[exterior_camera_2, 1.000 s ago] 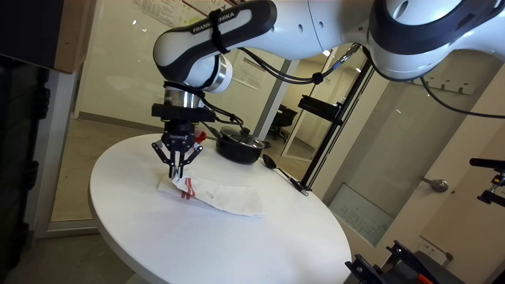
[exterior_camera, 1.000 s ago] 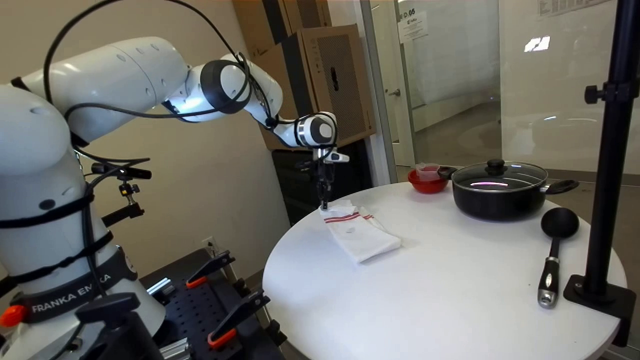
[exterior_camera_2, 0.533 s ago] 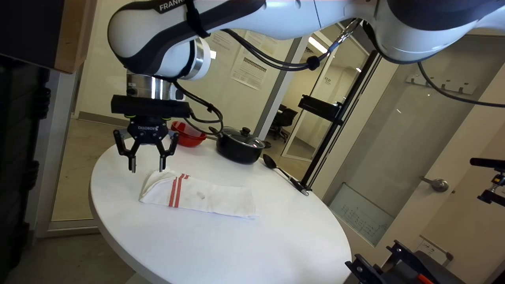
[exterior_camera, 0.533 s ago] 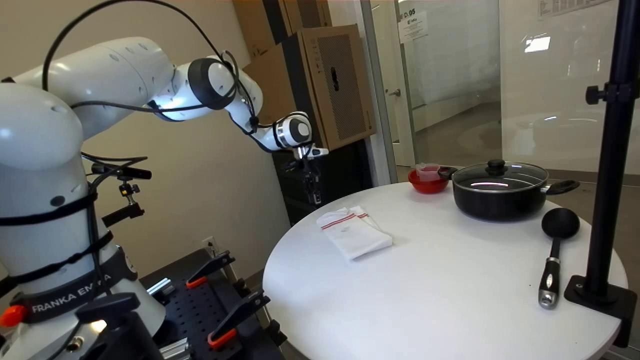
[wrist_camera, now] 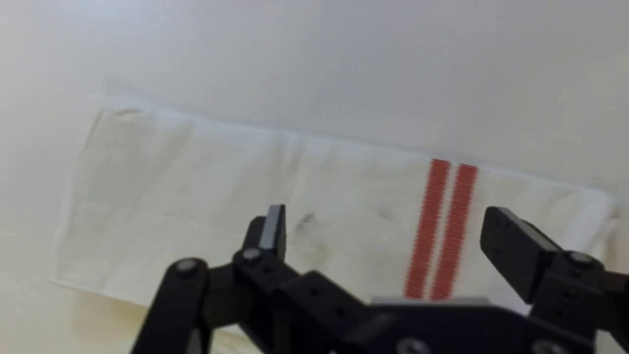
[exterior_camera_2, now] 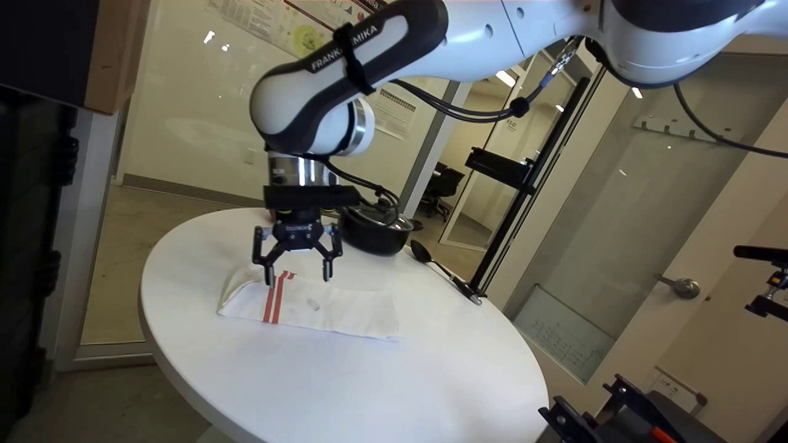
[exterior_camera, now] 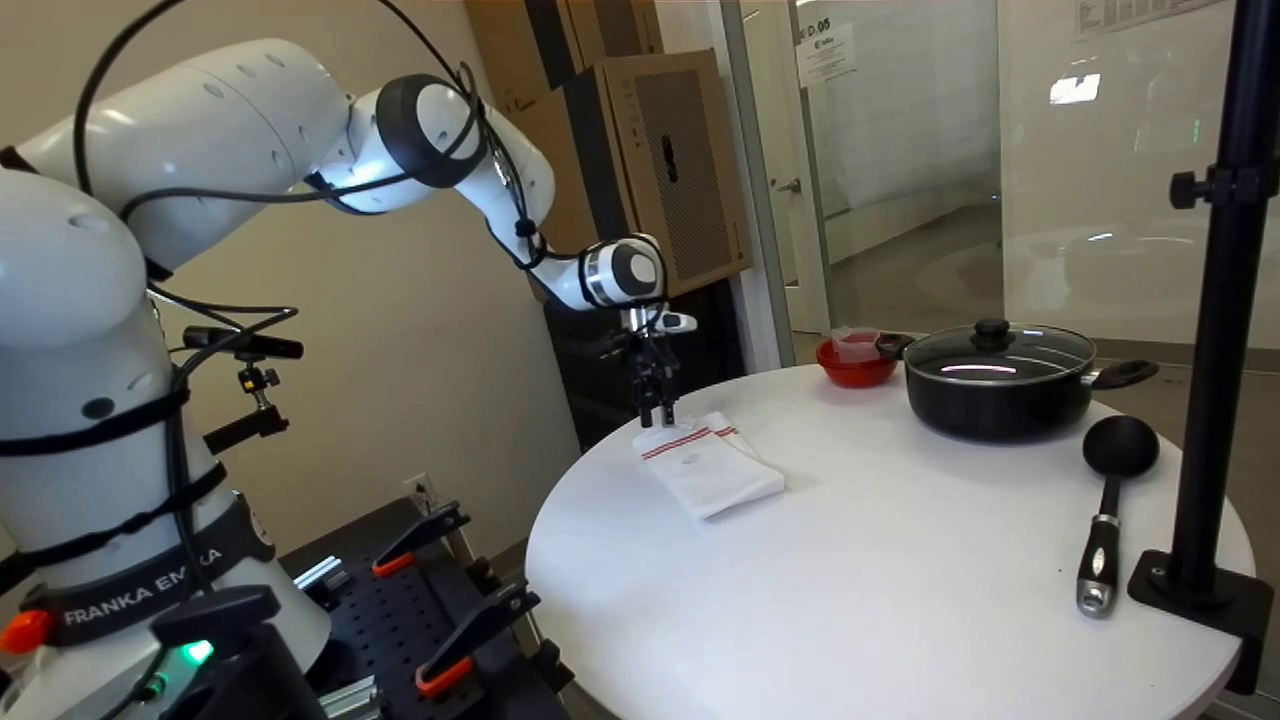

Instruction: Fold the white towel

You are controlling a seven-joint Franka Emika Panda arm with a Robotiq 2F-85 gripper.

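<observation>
Pot point(exterior_camera: 1000, 405) and red bowl point(exterior_camera: 856, 373) sit side by side at the far side of the round table point(exterior_camera: 830, 610); to their right a black ladle point(exterior_camera: 1120, 446) lies near a pole point(exterior_camera: 1228, 300), all well apart from the white towel point(exterior_camera: 712, 477). Stacked boxes point(exterior_camera: 690, 200) rise beyond, on the left. A posted sign point(exterior_camera: 826, 55) shows 05, smaller lines unreadable. FRANKA EMIKA runs along the arm point(exterior_camera_2: 483, 37), crossed by a strap point(exterior_camera_2: 352, 58). The arm extends over the table, gripper point(exterior_camera_2: 298, 278) pointing down, jaws wide apart, grasping nothing. Below, the towel lies folded on the table's far left, red stripes point(wrist_camera: 426, 231) between the jaws in the wrist view; the gripper does not touch it.
</observation>
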